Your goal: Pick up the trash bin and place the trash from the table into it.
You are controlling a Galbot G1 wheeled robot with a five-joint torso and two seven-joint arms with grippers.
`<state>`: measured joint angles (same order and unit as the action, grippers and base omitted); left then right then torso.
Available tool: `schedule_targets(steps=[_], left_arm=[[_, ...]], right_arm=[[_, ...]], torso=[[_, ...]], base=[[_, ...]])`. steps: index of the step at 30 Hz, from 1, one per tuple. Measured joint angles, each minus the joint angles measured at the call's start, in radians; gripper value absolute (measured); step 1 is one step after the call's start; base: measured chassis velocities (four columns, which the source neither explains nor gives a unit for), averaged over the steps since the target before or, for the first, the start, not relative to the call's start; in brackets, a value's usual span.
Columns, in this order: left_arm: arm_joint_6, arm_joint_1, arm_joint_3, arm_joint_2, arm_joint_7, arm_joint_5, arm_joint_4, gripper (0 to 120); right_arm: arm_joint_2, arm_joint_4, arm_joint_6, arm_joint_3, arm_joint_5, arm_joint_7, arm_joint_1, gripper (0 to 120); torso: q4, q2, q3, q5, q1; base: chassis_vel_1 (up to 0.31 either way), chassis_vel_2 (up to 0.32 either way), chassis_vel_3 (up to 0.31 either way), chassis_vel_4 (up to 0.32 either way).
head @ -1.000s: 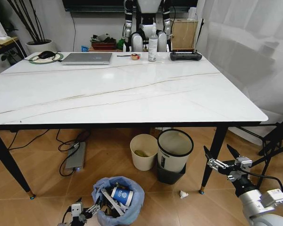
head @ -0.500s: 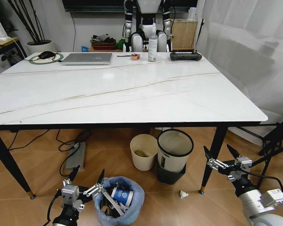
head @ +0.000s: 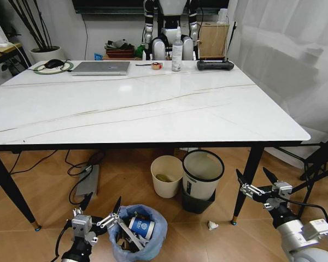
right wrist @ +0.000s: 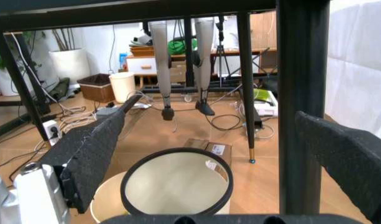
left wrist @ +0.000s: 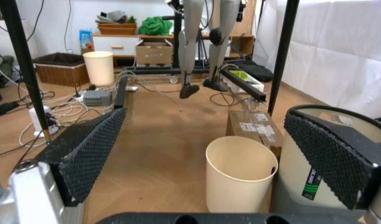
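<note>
Low in the head view, left of centre, the trash bin [head: 136, 233] sits on the floor in front of the table [head: 153, 109], its blue bag stuffed with a paper cup [head: 141, 226] and other litter. The left gripper [head: 101, 212] hangs well above the height of its rim, fingers spread wide and holding nothing. At lower right the right gripper [head: 256, 180] waits near a table leg, also parted. A small white scrap [head: 212, 225], possibly tissue, lies on the floor. To lift cleanly, the left gripper should pinch the firm rim, not just loose bag.
</note>
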<state>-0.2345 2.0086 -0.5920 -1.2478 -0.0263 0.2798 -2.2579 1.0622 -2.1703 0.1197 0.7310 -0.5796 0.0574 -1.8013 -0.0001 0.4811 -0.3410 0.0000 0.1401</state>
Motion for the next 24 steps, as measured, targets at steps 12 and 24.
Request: schedule_targets(steps=[12,24], left_arm=[[0.001,-0.001,0.001,0.0,0.0,0.001,0.003,100],[0.002,-0.001,0.001,0.0,0.001,0.002,0.004,100]], right_arm=[[0.0,0.0,0.0,0.0,0.0,0.0,0.0,100],[0.0,0.0,0.0,0.0,0.0,0.0,0.0,100]], torso=[[0.0,0.0,0.0,0.0,0.0],[0.0,0.0,0.0,0.0,0.0]], base=[[0.0,0.0,0.0,0.0],[0.0,0.0,0.0,0.0]])
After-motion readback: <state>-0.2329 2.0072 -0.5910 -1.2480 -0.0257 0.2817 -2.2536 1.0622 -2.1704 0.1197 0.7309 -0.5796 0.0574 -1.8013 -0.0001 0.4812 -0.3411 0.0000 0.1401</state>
